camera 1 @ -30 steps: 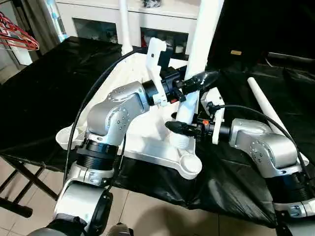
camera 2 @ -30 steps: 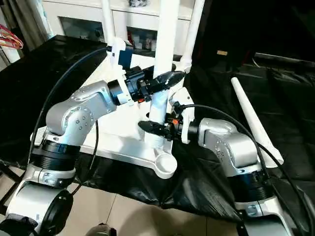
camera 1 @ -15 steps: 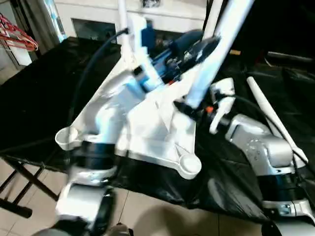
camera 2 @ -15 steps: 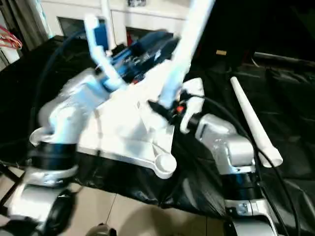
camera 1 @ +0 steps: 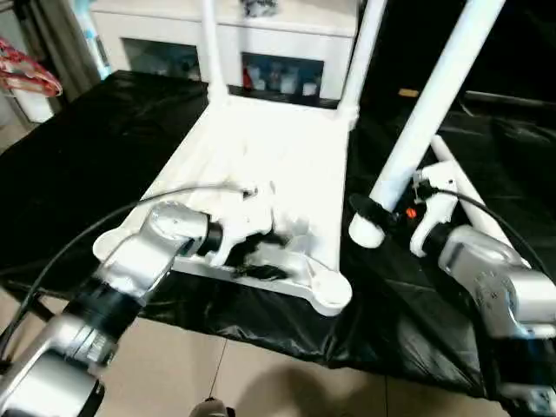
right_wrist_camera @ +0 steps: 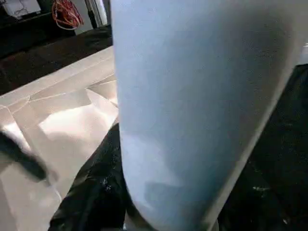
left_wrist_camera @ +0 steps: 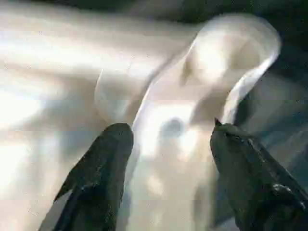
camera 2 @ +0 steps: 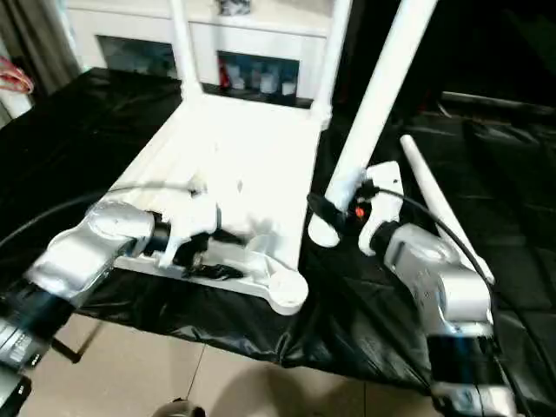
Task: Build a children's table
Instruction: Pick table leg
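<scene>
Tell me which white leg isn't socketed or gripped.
The leg lying flat on the black cover by the right arm. Two stand in the tabletop's far sockets; the right gripper holds the tilted one.

A second ago both pincers gripped one leg standing upright by the near right corner of the white tabletop (camera 1: 261, 148). Now the left pincer (camera 1: 261, 265) has let go and dropped to the tabletop's near edge, its fingers apart. The right pincer (camera 1: 372, 213) has carried the leg (camera 1: 426, 113) off to the right, over the black surface (camera 1: 87, 148), leaning.
</scene>
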Available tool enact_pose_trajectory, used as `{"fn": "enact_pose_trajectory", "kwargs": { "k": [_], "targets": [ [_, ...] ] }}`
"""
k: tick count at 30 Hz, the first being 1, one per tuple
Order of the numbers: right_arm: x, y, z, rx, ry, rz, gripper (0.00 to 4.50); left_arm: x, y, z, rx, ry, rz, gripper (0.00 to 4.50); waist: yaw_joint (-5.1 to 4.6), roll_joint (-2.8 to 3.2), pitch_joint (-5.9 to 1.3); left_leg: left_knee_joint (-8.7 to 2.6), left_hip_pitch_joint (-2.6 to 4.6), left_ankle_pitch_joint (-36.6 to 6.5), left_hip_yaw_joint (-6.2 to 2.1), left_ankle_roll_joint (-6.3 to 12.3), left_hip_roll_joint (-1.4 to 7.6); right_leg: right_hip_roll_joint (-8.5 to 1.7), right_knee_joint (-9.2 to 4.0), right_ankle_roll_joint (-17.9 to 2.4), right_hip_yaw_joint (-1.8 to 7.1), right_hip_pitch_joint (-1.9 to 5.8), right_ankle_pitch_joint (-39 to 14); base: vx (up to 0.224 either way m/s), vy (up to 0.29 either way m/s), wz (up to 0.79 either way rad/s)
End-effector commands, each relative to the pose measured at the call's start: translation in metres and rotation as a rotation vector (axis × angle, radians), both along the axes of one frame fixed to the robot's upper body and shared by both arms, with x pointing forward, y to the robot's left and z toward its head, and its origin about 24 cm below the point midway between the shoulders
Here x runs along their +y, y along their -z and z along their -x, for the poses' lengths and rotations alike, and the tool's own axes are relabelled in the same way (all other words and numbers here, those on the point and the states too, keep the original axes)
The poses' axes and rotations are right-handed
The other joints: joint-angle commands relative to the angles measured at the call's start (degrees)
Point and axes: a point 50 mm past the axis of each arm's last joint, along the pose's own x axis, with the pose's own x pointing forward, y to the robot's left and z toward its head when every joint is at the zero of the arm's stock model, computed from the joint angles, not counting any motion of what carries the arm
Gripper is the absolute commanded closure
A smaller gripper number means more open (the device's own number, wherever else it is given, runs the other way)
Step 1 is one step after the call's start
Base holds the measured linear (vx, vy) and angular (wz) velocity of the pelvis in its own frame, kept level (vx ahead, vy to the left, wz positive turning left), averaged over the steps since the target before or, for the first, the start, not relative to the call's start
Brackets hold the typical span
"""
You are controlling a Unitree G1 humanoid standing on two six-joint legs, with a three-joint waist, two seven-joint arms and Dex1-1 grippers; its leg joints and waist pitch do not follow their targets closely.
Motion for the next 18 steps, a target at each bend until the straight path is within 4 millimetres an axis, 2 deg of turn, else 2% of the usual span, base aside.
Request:
{"fn": "enact_pose_trajectory", "kwargs": {
  "k": [1,3,4,9,13,14,18],
  "targets": [
    [0.001,-0.005,0.002,-0.011,-0.013,0.001,2.59,0.001,-0.001,-0.006,-0.038,0.005,-0.042,1.48,-0.15,0.62,-4.48,-4.17,1.02,-13.0,-0.23,-3.40,0.39,-2.67,-4.42,-8.4,1.87,3.22,-11.3,0.000,0.000,0.00],
    [0.001,-0.005,0.003,-0.011,-0.014,0.001,2.59,0.002,-0.001,-0.007,-0.033,0.006,-0.042,1.48,-0.28,0.50,-4.51,-4.11,0.93,-12.9,-0.20,-3.09,0.36,-2.69,-4.23,-9.3,1.85,3.34,-10.4,0.000,0.000,0.00],
    [-0.002,-0.005,0.005,-0.009,-0.011,0.005,2.59,0.002,-0.005,-0.004,0.020,0.033,0.010,1.48,-0.38,0.79,-4.54,-4.04,0.97,-12.8,-0.16,-2.90,0.39,-2.72,-4.17,-10.0,1.89,3.27,-9.7,0.000,0.000,0.00],
    [-0.006,-0.005,0.008,-0.001,-0.006,0.016,2.59,0.000,-0.007,0.004,0.108,0.091,0.069,1.48,-0.41,0.76,-4.55,-3.94,0.98,-12.3,-0.01,-2.17,0.44,-2.68,-3.92,-12.1,1.87,3.30,-8.1,0.000,0.000,0.00],
    [-0.007,-0.007,0.011,0.000,-0.009,0.023,2.59,0.000,-0.002,0.006,0.148,0.120,0.083,1.48,-0.58,0.51,-4.28,-4.10,1.12,-14.1,0.01,-2.15,0.49,-2.78,-4.46,-10.9,1.93,3.18,-12.7,0.000,0.000,0.00],
    [-0.007,-0.008,0.011,0.001,-0.011,0.025,2.59,0.001,-0.002,0.006,0.149,0.120,0.085,1.48,-0.63,0.34,-4.24,-4.10,1.09,-14.2,0.04,-2.11,0.45,-2.75,-4.56,-10.7,1.93,3.19,-13.3,0.000,0.000,0.00],
    [-0.006,-0.007,0.013,0.009,-0.018,0.032,2.59,0.001,0.003,0.009,0.150,0.118,0.065,1.48,-0.60,0.42,-4.33,-4.11,1.09,-13.5,-0.02,-1.99,0.57,-2.83,-4.53,-10.1,1.97,3.12,-13.6,0.000,0.000,0.00]
  ]
}}
